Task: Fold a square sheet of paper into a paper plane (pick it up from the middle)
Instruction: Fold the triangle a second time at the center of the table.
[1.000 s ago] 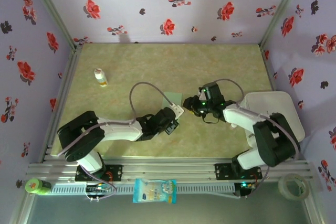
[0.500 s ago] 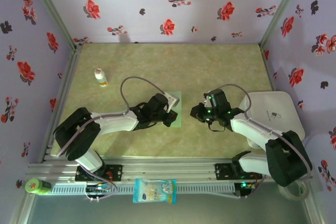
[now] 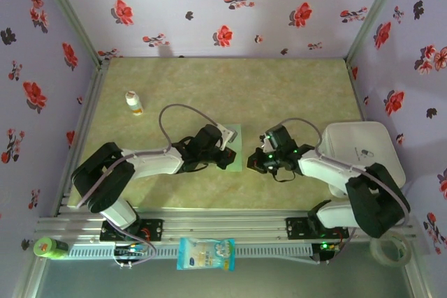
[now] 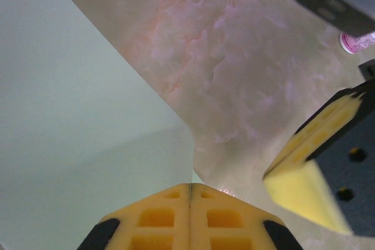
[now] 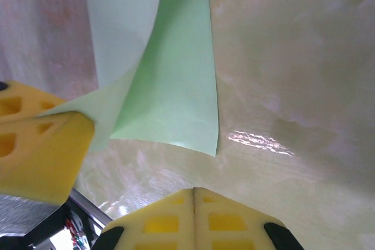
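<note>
Mint-green, thin and unmarked: one square sheet of paper (image 3: 236,146), at the middle of the marbled beige table (image 3: 209,82), between the two grippers. Mostly flat, but with one near corner lifted and curled, showing a deeper green face in the right wrist view.

Two arms, two grippers, both with yellow jaws. Left gripper (image 4: 190,187): jaws pressed together and clamped on the lifted corner of the sheet, the pinch plain from the right wrist. From above, its wrist and looping cable lying across the sheet's left part and hiding it. Right gripper (image 5: 194,190): jaws together too, holding nothing, tips low over bare table just beside the curled edge, apart from it. Grippers near each other, with the sheet's right margin between them.

Around:
- One small white bottle (image 3: 133,102), upright, well apart at the far left.
- One white tray (image 3: 363,141) at the right, its left edge crossed by the right arm.
- One white-and-blue packet (image 3: 206,253) at the middle of the near rail.
- One green round thing (image 3: 46,247) at the rail's left end.
- One roll of clear tape (image 3: 389,248) at its right end.
- Lilac walls (image 3: 244,5) with red flowers on three sides.
</note>
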